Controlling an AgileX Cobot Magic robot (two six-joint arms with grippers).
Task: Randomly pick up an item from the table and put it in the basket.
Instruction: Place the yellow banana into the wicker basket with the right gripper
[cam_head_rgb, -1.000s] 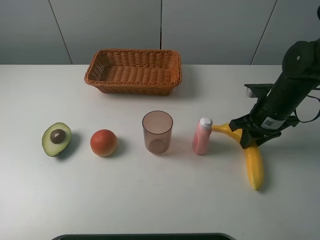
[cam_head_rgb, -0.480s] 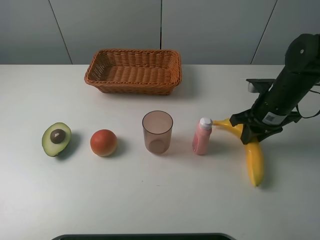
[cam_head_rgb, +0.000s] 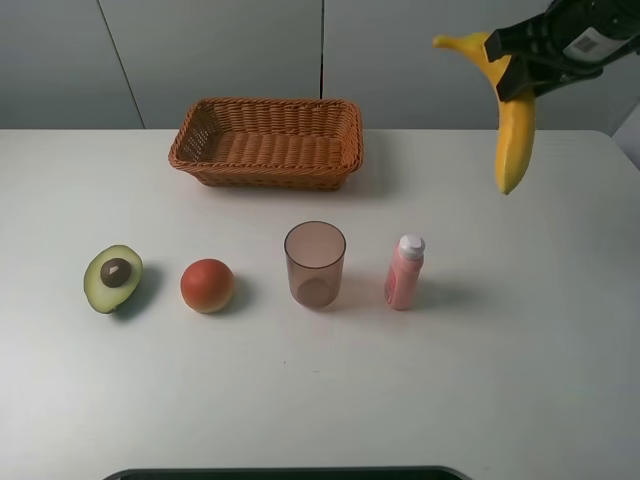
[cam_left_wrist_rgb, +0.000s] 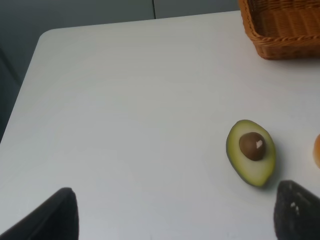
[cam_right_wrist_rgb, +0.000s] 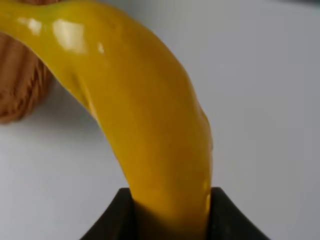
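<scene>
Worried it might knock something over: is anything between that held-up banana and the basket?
Nothing visible. The right hand holds the banana high in the air, right of the basket; the cup and pink bottle stand nearer the front, off that path.

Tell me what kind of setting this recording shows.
Likely a staged lab test bench, not a home: white table against plain grey wall panels, props lined in a row from halved avocado to pink bottle.

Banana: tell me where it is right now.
In the exterior high view the banana hangs in the right gripper at upper right, clear of the table, right of the basket.
</scene>
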